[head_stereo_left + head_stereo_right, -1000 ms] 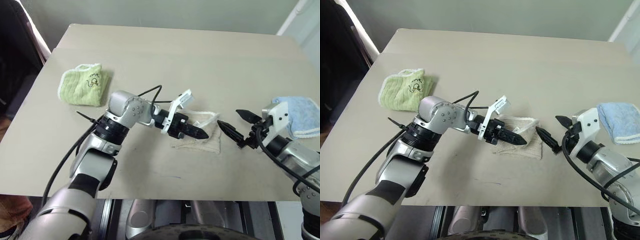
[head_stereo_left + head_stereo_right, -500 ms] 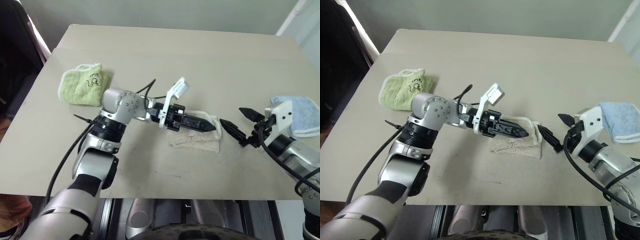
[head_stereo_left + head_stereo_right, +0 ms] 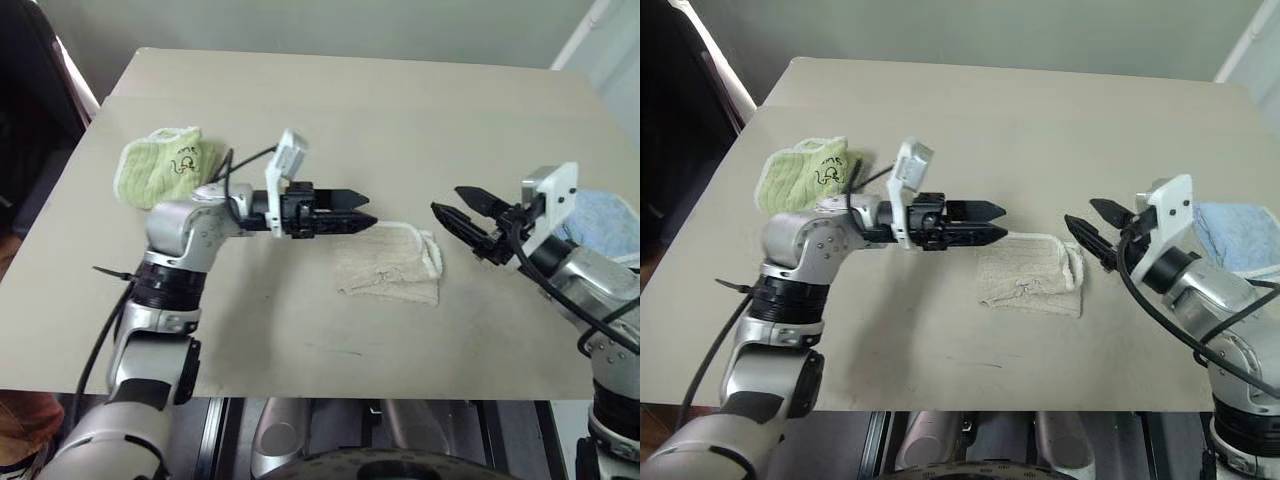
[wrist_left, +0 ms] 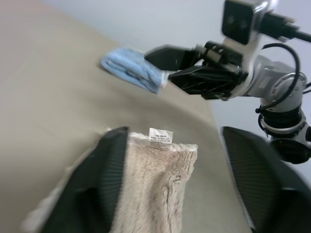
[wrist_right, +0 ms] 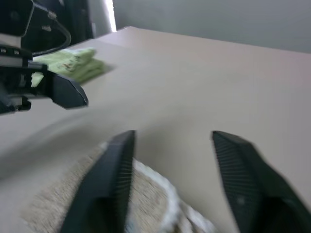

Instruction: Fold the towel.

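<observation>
The towel (image 3: 388, 270) is a beige terry cloth with white edging, lying folded into a small rectangle near the table's middle. A small white label (image 4: 160, 135) shows at one end. My left gripper (image 3: 362, 209) hovers level just left of the towel, pointing right toward it, open and holding nothing. My right gripper (image 3: 450, 202) hovers just right of the towel, pointing left, open and also holding nothing. The two grippers face each other across the towel without touching it.
A light-green cloth (image 3: 165, 167) with a drawing lies at the table's left. A light-blue cloth (image 3: 605, 222) lies at the right edge behind my right arm. The tan table (image 3: 320, 100) stretches bare toward the back.
My left gripper has lifted off the towel and drawn back to the left, its fingers parted. My right gripper has risen toward the towel and its fingers have narrowed. The towel stays flat.
</observation>
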Robot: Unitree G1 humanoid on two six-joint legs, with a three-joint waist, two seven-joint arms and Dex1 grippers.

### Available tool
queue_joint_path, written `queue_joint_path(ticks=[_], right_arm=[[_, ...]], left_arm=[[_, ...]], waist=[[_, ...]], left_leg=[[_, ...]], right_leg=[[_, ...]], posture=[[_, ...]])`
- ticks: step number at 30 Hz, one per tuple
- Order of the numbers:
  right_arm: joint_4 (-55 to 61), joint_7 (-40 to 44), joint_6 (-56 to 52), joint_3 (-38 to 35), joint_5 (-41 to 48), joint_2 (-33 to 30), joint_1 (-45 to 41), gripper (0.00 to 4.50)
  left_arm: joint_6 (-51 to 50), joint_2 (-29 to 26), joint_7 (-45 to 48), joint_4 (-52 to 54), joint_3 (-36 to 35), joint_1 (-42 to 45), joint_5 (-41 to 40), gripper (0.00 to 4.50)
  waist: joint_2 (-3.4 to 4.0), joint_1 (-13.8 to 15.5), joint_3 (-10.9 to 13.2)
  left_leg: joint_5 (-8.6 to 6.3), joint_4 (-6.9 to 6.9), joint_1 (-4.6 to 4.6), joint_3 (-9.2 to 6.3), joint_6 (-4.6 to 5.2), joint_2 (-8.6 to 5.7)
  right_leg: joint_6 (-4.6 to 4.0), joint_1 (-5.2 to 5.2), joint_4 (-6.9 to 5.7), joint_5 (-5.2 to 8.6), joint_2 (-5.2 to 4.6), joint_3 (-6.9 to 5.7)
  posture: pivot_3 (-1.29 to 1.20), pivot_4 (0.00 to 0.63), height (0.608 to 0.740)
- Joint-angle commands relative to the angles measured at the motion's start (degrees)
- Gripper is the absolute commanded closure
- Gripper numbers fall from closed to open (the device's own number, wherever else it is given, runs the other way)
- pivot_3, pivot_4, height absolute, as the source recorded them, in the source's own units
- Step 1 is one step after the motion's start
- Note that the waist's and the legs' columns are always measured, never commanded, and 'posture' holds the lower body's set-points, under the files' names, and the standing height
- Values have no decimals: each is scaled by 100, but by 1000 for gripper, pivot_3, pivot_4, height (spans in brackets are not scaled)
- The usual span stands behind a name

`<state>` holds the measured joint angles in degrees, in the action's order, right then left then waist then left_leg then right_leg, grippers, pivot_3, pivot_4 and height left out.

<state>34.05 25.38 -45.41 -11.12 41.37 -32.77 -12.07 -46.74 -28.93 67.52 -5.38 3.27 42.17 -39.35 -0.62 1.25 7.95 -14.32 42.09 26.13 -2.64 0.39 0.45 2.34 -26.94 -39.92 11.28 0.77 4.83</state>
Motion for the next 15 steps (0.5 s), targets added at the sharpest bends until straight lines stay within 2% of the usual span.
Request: queue_joint_path(ticks=[1,4,5,6,8,15], right_arm=[[-18,57,37,323,-12,89,-285,3498],[-284,99,84,748,-189,224,-575,4500],[-319,107,94,794,-216,239,-609,4500],[-514,139,147,963,-351,286,-707,4500],[-791,196,229,1185,-545,353,-834,4500],[-1360,153,250,1429,-1012,391,-777,4500]], left_arm=[[605,-73,133,68,84,-119,354,2797],[1379,-170,292,-153,448,-279,1004,3935],[1484,-174,334,-197,484,-291,1078,4280],[1787,-94,243,-372,610,-334,1328,4398],[2255,32,131,-633,789,-395,1701,4398],[3624,716,-339,-1549,1001,-352,2526,4398]], waist=[[2,10,-1],[2,8,-1],[3,8,0],[2,9,-1],[3,9,-1],[3,9,-1]], left_leg=[[0,1,1,0,2,-1],[-5,6,2,-3,9,-2],[-7,6,1,-2,9,-2],[-7,6,7,-3,9,-2],[-7,8,16,-7,9,-1],[-7,9,49,-7,9,-1]], right_leg=[[-1,0,0,-1,-2,0],[-5,0,1,-4,-4,0],[-12,-1,1,-8,-5,0],[-14,-8,1,-10,-5,-2],[-52,-19,0,-33,-5,-6],[-76,-49,1,-50,-8,-8]], posture=[[0,150,697],[0,150,697],[0,150,697],[0,150,697],[0,150,697],[0,150,697]])
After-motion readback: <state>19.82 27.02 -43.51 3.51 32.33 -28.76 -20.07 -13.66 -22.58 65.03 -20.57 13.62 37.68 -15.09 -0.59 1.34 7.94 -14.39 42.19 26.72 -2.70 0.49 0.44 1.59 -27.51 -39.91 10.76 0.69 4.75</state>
